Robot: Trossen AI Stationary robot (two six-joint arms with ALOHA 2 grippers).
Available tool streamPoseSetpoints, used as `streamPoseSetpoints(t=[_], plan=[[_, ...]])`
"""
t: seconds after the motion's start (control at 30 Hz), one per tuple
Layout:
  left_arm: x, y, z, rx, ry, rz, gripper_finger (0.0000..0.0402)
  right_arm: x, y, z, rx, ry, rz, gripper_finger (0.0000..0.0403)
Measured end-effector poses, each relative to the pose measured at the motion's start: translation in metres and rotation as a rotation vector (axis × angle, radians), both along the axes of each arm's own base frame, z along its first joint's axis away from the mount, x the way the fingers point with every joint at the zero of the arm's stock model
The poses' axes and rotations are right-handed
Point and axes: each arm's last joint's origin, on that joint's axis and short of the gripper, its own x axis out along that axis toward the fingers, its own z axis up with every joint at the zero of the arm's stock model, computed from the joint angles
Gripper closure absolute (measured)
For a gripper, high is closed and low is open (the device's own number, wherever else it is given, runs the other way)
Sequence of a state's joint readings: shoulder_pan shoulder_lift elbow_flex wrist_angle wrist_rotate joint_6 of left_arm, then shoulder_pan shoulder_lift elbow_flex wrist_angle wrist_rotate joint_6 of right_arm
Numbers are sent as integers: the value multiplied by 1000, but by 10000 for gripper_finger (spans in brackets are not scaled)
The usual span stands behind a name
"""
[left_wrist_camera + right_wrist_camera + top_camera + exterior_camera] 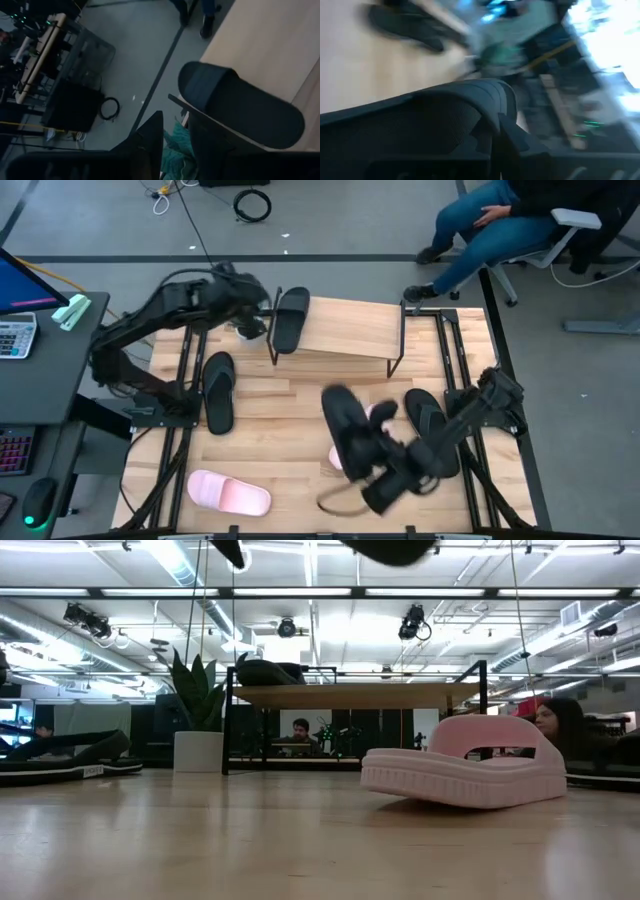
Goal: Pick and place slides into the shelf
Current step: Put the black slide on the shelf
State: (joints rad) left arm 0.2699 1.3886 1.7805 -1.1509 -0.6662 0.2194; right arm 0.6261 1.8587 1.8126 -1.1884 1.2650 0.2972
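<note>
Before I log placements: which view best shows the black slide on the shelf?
The high view: the black slide lies whole on the shelf, at its left end beside the left end effector. The left wrist view shows it close but partly cut off. The low view shows only a dark hump on top; the right wrist view shows none.

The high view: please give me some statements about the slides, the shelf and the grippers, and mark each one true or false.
1. A black slide lies on the shelf top, at its left end. True.
2. The right gripper holds a pink slide. False: it is shut on a black slide, lifted above the table.
3. Both pink slides are on the shelf. False: one pink slide lies on the table near the front left; another shows partly under the right arm.
4. The left gripper is beside the shelf's left end. True.
</note>
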Motion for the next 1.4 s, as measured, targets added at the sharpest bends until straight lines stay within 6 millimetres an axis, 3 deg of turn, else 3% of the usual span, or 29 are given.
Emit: streamPoseSetpoints(t=[0.1,0.3,0.53,0.67,0.77,0.87,1.03,1.2,1.4], plan=[[-14,-6,9,9,-46,-4,299,22,-40,14,-78,4,-117,392],[-34,-11,20,2,-135,22,304,58,-143,21,-69,39,-366,393],[-40,-12,22,-15,-169,47,312,74,-263,24,145,25,-465,393],[-42,-12,20,-20,-147,47,311,76,-310,25,269,-57,-426,394],[-43,-12,19,-25,-125,48,312,85,-328,17,303,-78,-354,394],[-43,-13,17,-31,-104,49,316,93,-334,2,257,9,-312,393],[-45,-13,15,-37,-81,50,324,104,-337,-22,123,165,-376,393],[-45,-13,16,-38,-86,53,325,113,-345,-48,121,234,-398,393],[-45,-13,16,-38,-87,53,323,115,-357,-61,94,266,-444,393]])
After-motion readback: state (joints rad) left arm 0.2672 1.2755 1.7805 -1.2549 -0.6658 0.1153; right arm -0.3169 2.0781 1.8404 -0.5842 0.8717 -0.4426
